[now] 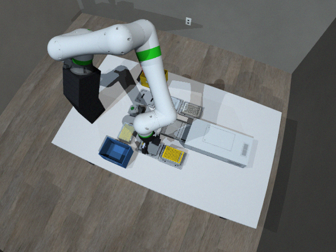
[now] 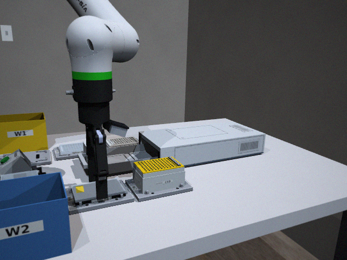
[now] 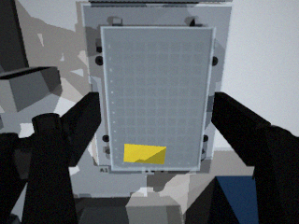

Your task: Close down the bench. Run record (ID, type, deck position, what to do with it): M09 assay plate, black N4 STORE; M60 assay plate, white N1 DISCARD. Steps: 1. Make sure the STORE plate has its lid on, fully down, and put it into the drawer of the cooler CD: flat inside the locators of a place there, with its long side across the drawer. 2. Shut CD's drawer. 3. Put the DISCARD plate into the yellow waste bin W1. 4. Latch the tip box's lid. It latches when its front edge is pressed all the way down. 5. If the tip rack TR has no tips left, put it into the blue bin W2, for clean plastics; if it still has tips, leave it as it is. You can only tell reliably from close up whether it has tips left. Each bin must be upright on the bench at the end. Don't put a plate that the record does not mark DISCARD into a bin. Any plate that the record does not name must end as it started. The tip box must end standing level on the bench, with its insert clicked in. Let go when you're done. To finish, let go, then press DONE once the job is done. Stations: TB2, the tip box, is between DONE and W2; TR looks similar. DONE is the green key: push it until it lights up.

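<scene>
A lidded assay plate (image 3: pixel 158 98) with a yellow tag (image 3: pixel 145 154) on its lid lies flat in a grey deck nest. It looks dark grey under the translucent lid. My gripper (image 3: pixel 156 106) points straight down over it and is open. One finger stands on each long side of the plate, with a small gap on both sides. In the exterior view the fingers (image 2: pixel 101 195) reach down to the plate's level. The cooler CD (image 2: pixel 204 142) stands behind, with its drawer (image 2: pixel 120 162) pulled out.
A tip rack with a yellow top (image 2: pixel 158 164) stands right of the plate. The blue bin W2 (image 2: pixel 30 212) is at the left front and the yellow bin W1 (image 2: pixel 22 131) at the back left. The tip box (image 1: pixel 126 132), the green DONE key (image 1: pixel 132 108) and two other plates (image 1: pixel 191 109) sit nearby.
</scene>
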